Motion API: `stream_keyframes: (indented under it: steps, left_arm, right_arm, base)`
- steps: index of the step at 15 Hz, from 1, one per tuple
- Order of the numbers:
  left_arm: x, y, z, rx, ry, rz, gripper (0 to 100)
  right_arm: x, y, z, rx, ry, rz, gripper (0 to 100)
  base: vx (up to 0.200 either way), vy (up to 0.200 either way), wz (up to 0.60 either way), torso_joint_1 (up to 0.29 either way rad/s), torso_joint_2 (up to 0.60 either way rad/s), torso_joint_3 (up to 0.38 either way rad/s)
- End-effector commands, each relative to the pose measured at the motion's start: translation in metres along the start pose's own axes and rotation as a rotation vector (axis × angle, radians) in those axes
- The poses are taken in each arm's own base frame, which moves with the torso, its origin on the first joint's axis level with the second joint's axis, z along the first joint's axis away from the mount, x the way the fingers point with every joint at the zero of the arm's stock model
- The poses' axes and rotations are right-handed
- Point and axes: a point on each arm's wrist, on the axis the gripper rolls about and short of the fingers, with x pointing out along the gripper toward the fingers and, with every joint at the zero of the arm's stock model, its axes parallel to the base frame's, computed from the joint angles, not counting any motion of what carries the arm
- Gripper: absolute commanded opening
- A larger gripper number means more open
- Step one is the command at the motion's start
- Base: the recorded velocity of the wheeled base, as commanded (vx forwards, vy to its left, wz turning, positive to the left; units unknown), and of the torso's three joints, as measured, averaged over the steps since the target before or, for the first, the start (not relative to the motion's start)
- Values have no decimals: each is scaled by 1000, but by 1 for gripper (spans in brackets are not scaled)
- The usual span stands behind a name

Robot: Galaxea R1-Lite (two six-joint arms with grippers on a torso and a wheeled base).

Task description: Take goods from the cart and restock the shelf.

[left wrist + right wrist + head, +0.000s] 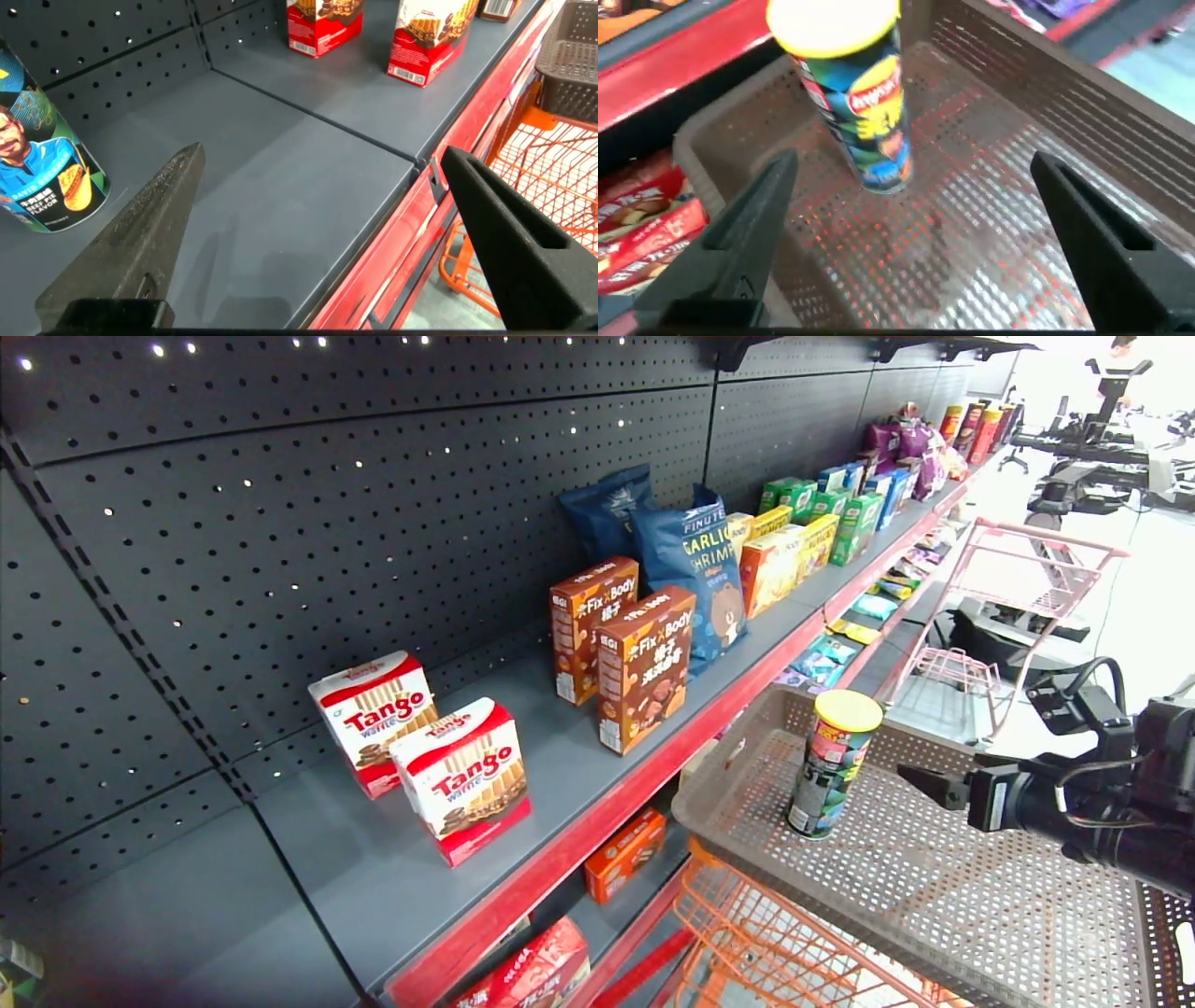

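1. Closest in, the right gripper (915, 163) hovers low over the grey tray (943, 905). Its jaws stand wide and hold nothing.
2. A crisp can (834, 763) with a yellow lid stands upright on the tray, near the corner on the shelf side. It is just ahead of the right gripper, in line with the gap between the jaws, and touches neither jaw.
3. The tray is perforated and rests on top of the orange cart (775, 952). The cart stands just beside the red front edge of the shelf (373, 868).
4. The left gripper (322, 154) is above a bare stretch of the shelf, close to its front edge. Its jaws stand wide and hold nothing.
5. A second can (42, 154), printed mostly blue, stands upright on the shelf by the pegboard back. It is outside the jaws, beside one of them.
6. Two wafer boxes (462, 779), red and white, stand upright on the shelf, one behind the other.
7. Farther along the shelf stand two brown boxes (644, 667), likewise one behind the other.
8. Blue snack bags (695, 569) stand just beyond the brown boxes, followed by yellow boxes and green boxes.
9. On the lower shelf an orange box (624, 866) stands near the cart, with red packets (532, 975) nearer the camera.
10. A pink cart (1018, 607) stands farther down the aisle, well apart from the orange cart.
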Motion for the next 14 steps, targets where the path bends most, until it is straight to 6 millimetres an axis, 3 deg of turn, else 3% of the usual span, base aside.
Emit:
stream_keyframes:
  steps: [1, 5, 14]
  left_arm:
    - [0, 0, 0, 0, 0, 0, 100]
    - [0, 0, 0, 0, 0, 0, 100]
    - [0, 0, 0, 0, 0, 0, 100]
  right_arm:
    - [19, -9, -13, -7, 42, 7, 100]
    - [40, -21, -20, -11, 29, 40, 100]
    - [78, -25, -12, -37, -11, 202, 100]
  base:
    - [0, 0, 0, 0, 0, 0]
    - [0, 0, 0, 0, 0, 0]
    - [0, 0, 0, 0, 0, 0]
